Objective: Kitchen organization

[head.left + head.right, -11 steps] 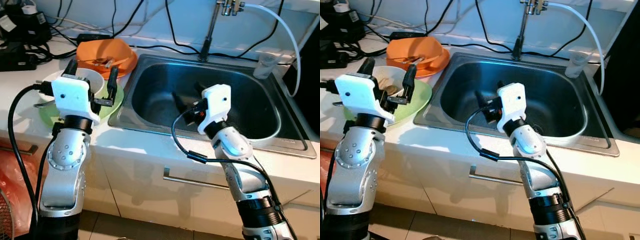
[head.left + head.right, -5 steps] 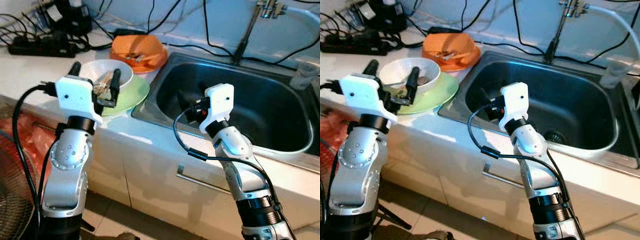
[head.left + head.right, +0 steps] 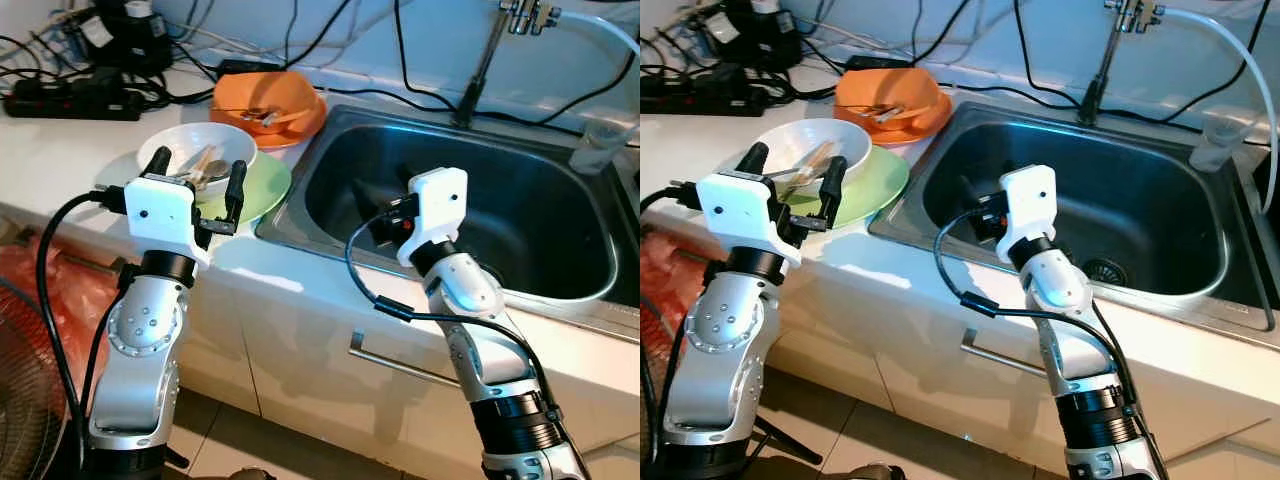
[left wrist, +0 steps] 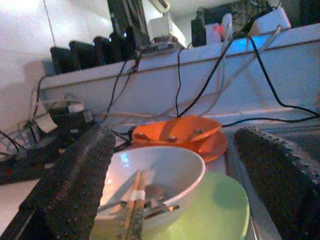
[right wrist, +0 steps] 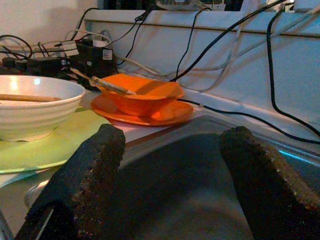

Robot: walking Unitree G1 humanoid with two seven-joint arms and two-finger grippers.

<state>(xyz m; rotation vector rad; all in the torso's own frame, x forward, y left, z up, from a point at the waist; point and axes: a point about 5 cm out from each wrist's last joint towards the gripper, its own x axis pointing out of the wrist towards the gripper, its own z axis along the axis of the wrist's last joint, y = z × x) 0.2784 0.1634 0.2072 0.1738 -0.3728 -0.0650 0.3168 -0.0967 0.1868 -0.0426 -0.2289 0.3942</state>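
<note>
**Both hands up and spread, nothing held**

My left arm is raised at the worktop (image 3: 60, 160) edge, forearm near vertical, left hand (image 3: 197, 180) pointing forward at the dishes. Fingers (image 4: 75, 175) spread wide, gripping nothing. They frame the white bowl (image 3: 190, 160) without touching it. Chopsticks (image 4: 131, 202) and what looks like a spoon lie inside the bowl.

The bowl sits on the green plate (image 3: 262, 190), right by the sink's (image 3: 560, 290) left rim. Just behind it is the orange bowl (image 3: 265, 98) on its orange plate (image 5: 150, 114), utensils inside.

My right arm is bent at the elbow, wrist over the sink's front rim. Right hand (image 3: 973, 205) reaches over the basin, aimed left toward the dishes, fingers (image 5: 95, 165) spread, empty.

Tap (image 3: 490, 50) stands behind the sink. Clear cup (image 3: 597, 148) is on the far right corner. Power strip (image 3: 70, 100) and cables lie along the back left.
</note>
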